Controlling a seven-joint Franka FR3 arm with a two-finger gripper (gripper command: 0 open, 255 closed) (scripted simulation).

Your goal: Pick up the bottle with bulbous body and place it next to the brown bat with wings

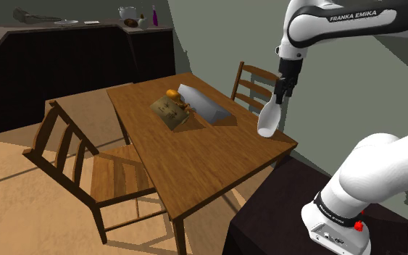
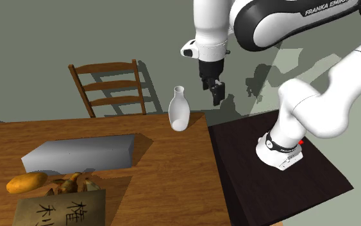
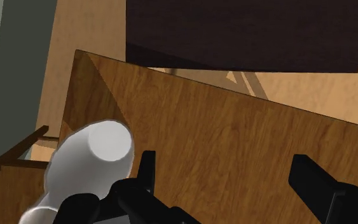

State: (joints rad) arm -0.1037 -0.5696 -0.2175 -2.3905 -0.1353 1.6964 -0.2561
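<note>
A white bottle (image 1: 269, 119) with a bulbous body and narrow neck stands upright on the wooden table (image 1: 195, 156), near the corner closest to my stand. In the second exterior view, the bottle (image 2: 179, 110) is to the left of my gripper (image 2: 216, 90), which hangs above neck height. My gripper (image 3: 228, 181) is open, and the bottle (image 3: 88, 165) stands outside its fingers, beside one fingertip (image 3: 147, 167). Nothing lies between the fingers. The brown bat (image 2: 70, 184) lies further along the table, between an orange lump and a brown card.
A grey wedge-shaped block (image 2: 79, 153), an orange lump (image 2: 27, 182) and a brown card with black characters (image 2: 60, 208) sit around the bat. Wooden chairs (image 1: 86, 170) (image 2: 111, 86) stand at two sides of the table. My dark stand (image 2: 268, 173) adjoins the table edge.
</note>
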